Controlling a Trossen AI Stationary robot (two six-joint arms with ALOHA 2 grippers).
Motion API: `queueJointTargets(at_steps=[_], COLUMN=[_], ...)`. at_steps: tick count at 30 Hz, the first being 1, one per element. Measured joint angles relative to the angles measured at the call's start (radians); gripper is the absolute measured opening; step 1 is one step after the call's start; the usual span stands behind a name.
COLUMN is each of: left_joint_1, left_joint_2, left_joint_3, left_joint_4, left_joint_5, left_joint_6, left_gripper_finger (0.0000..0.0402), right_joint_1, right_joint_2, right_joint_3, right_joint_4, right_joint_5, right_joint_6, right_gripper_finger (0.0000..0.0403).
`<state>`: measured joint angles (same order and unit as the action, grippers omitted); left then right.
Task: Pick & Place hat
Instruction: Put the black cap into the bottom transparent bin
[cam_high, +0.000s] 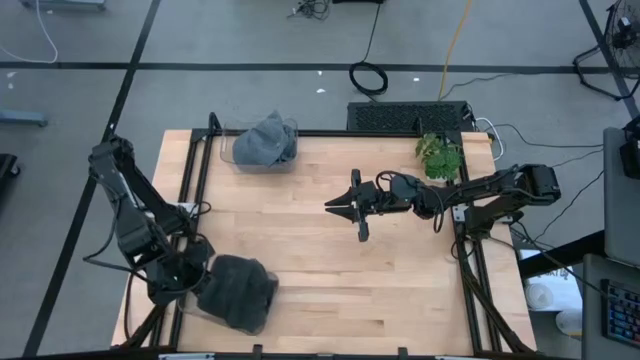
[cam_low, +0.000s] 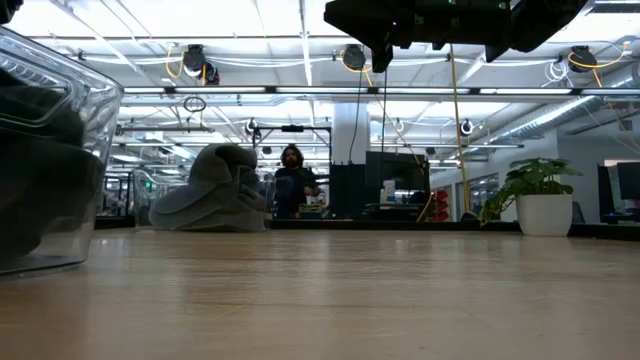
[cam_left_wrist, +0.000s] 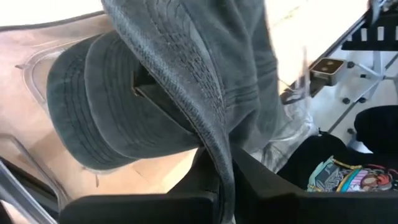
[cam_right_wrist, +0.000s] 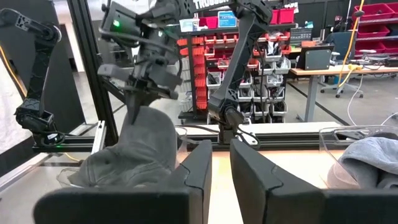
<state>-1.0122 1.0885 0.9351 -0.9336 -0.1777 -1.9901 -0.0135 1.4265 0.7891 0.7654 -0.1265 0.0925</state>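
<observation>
A dark grey hat (cam_high: 240, 290) sits at the table's near left, inside a clear bin (cam_low: 60, 150). My left gripper (cam_high: 197, 276) is shut on it at its left side; the right wrist view shows that gripper (cam_right_wrist: 142, 93) above the hat (cam_right_wrist: 134, 155). A second, lighter grey hat (cam_high: 266, 140) rests in another clear bin (cam_high: 228, 150) at the far left edge. My right gripper (cam_high: 332, 207) hovers high over the table's middle, pointing left, its fingers a little apart and holding nothing. My left gripper pinches the dark hat's stitched edge (cam_left_wrist: 214, 134) between its two fingers, the cloth running down into the gap between them. The fingers come from above, pointing down. The hat's crown (cam_left_wrist: 93, 112) bulges out below the hold, and its lower part lies in the clear bin.
A potted plant (cam_high: 438, 155) stands at the far right corner. Black frame rails (cam_high: 195, 170) run along the table's left and right sides. Bare wood (cam_high: 330, 290) lies between the two arms. A person (cam_low: 292, 180) stands far behind the table.
</observation>
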Motion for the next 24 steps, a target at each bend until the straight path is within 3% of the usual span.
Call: queueJointTargets(at_steps=[5,16,24], left_joint_1=[0.000,-0.001,-0.001], left_joint_2=[0.000,-0.104,-0.153], left_joint_3=[-0.056,-0.061,-0.061], left_joint_4=[0.035,0.097,0.093], left_joint_5=[0.049,0.125,0.167], left_joint_6=[-0.068,-0.142,-0.161], left_gripper_finger=[0.0039,0.0216,0.0268], right_joint_1=[0.000,0.000,0.000], right_joint_2=[0.000,0.000,0.000], right_joint_3=[0.000,0.000,0.000], right_joint_4=[0.000,0.003,0.001], right_joint_5=[0.000,0.000,0.000], right_joint_6=[0.000,0.000,0.000], right_gripper_finger=[0.0045,0.0045,0.0045])
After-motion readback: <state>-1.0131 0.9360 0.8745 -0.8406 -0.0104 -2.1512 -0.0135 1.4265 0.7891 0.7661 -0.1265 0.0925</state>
